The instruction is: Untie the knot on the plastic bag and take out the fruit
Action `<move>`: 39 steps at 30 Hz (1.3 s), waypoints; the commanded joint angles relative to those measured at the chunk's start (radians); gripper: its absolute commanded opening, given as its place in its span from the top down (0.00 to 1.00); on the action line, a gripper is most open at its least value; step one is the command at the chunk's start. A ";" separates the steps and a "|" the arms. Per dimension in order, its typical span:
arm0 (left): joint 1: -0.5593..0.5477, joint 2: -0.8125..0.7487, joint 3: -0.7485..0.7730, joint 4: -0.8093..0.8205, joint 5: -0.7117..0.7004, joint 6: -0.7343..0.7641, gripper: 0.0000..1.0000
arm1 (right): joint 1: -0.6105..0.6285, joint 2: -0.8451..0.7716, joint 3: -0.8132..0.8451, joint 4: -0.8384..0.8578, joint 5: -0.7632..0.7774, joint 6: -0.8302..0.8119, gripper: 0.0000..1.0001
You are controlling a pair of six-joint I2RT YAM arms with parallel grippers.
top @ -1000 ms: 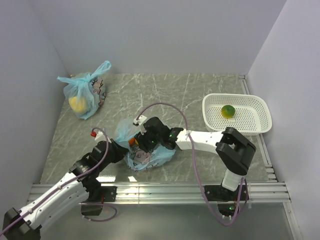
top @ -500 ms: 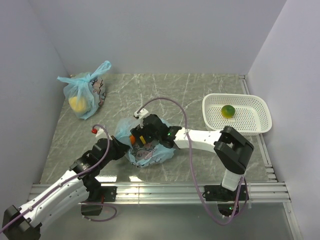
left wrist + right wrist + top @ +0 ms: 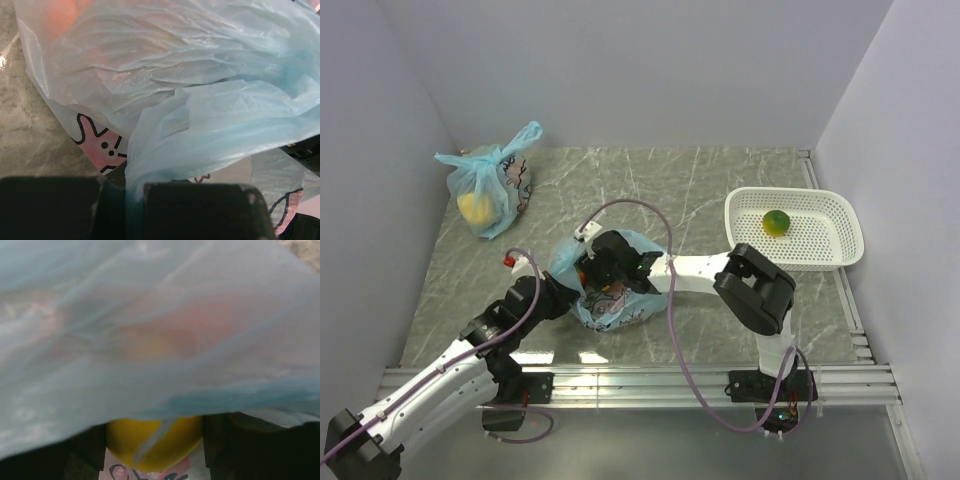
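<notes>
Left tool (image 3: 134,200) is pinched shut on the plastic bag (image 3: 200,75), mid-desk (image 3: 720,180).
A yellow fruit (image 3: 165,437) is seen between the fingers of the right tool (image 3: 154,460); whether it is squeezed cannot be told. Thin, soft, slippery film is best held bunched, round fruit by its sides. Only cartoon drawings (image 3: 100,145) are seen, no words.

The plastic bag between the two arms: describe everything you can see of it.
The plastic bag is thin, translucent light-blue film with a dark-outlined pink cartoon print. It lies crumpled on the marbled table close to the arms, and orange tints show through it. The left gripper is shut on a fold of the film. The right gripper reaches in under the film, jaws either side of a yellow fruit; whether they grip it cannot be told.
</notes>
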 commanded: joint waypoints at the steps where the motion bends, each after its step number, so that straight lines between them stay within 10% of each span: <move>1: -0.005 0.008 0.010 0.034 -0.014 0.010 0.99 | 0.001 -0.038 -0.033 -0.015 0.011 -0.004 0.67; 2: -0.005 0.006 0.012 0.036 -0.014 0.010 0.99 | 0.002 -0.058 -0.047 -0.017 0.010 -0.006 0.83; 7: -0.004 -0.001 0.032 0.022 -0.043 0.029 0.99 | 0.002 -0.242 -0.160 -0.052 -0.064 -0.033 0.99; 23: -0.004 0.009 0.069 -0.013 -0.053 0.093 0.99 | -0.073 -0.808 -0.237 -0.107 -0.016 -0.009 1.00; 29: -0.004 -0.015 0.063 -0.039 -0.029 0.095 0.99 | -0.358 -0.804 -0.245 -0.107 0.365 0.152 1.00; 39: -0.005 -0.060 0.067 -0.053 -0.004 0.104 1.00 | -0.855 -0.516 -0.195 -0.227 0.379 0.415 0.92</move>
